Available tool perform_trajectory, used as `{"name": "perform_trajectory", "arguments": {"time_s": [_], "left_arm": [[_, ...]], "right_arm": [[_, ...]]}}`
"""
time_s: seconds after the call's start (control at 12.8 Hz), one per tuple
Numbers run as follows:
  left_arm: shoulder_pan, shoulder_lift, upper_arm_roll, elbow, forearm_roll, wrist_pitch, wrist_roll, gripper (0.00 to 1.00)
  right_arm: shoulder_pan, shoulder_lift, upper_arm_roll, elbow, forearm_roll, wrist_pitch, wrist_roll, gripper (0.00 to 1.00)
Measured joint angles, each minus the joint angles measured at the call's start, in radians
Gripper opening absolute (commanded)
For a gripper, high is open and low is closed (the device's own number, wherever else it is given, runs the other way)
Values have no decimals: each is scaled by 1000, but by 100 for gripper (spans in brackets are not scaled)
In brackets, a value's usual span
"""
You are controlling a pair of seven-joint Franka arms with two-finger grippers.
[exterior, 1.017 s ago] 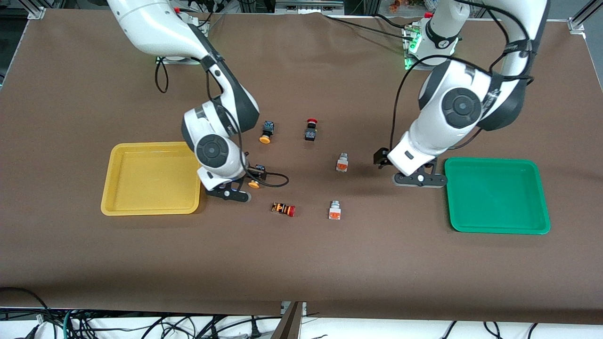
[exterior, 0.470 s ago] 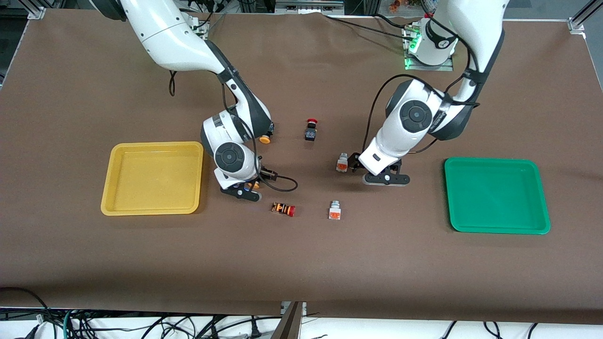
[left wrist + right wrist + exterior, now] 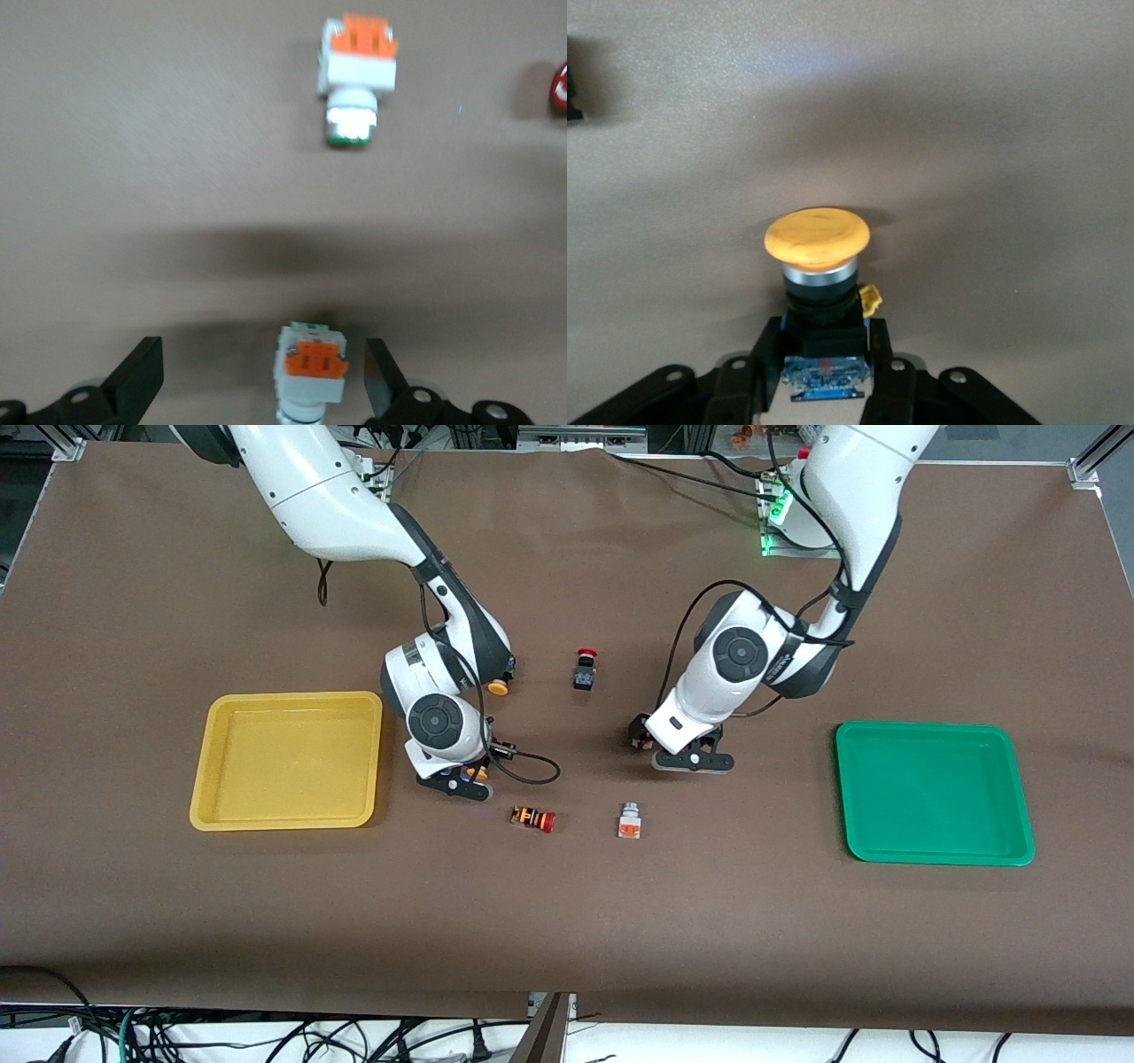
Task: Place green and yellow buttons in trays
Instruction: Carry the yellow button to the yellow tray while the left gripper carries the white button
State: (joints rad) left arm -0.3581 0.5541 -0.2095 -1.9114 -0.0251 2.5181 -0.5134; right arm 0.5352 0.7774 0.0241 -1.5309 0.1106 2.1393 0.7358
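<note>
- Front view: my right gripper (image 3: 454, 783) is low at mid-table, just beside the yellow tray (image 3: 286, 815), which sits toward the right arm's end. My left gripper (image 3: 678, 760) is low near the table's centre, well apart from the green tray (image 3: 935, 856) at the left arm's end. Both trays hold nothing yet.
- Also front: a second yellow button (image 3: 499, 685) peeks out by the right arm; a second white button (image 3: 629, 821) lies nearer the front edge than the left gripper. The red-capped button (image 3: 584, 669) and the striped one (image 3: 533, 818) aren't mine to move.
- Left wrist view: fingers (image 3: 135, 379) spread wide, released, straddling a white button (image 3: 309, 374) without touching it. The other white button (image 3: 356, 80) lies apart from it.
- Right wrist view: fingers (image 3: 751, 372) clenched on the black body of a yellow button (image 3: 819, 274), cap pointing out.
- My read: first picks under way. Next I'd lift the right arm's button and carry it over the yellow tray; the left arm needs to close squarely on its white button's body first.
</note>
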Motion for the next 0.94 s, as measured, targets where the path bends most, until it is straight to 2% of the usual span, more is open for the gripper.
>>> {"name": "perform_trajectory", "arguments": {"time_s": [0.31, 0.39, 0.55, 0.63, 0.7, 0.78, 0.94], "left_arm": [[-59, 60, -4, -2, 0, 23, -44, 100], [-63, 67, -4, -2, 0, 23, -46, 97], [-63, 70, -3, -2, 22, 24, -45, 33], [-63, 70, -2, -3, 43, 24, -45, 18], [-63, 70, -2, -4, 55, 24, -45, 15], [-63, 70, -1, -5, 61, 24, -45, 6], [-62, 69, 0, -5, 64, 22, -45, 4]], "right_arm": [[-29, -28, -21, 15, 0, -52, -131, 0], [-55, -53, -27, 24, -1, -90, -193, 0], [-113, -109, -52, 29, -1, -188, -341, 0], [-135, -130, -85, 29, -2, -232, -426, 0], [-148, -143, -128, 28, -2, -264, -507, 0], [-156, -148, -171, 27, -2, -288, -580, 0], [-159, -148, -252, 19, -2, -314, -696, 0]]}}
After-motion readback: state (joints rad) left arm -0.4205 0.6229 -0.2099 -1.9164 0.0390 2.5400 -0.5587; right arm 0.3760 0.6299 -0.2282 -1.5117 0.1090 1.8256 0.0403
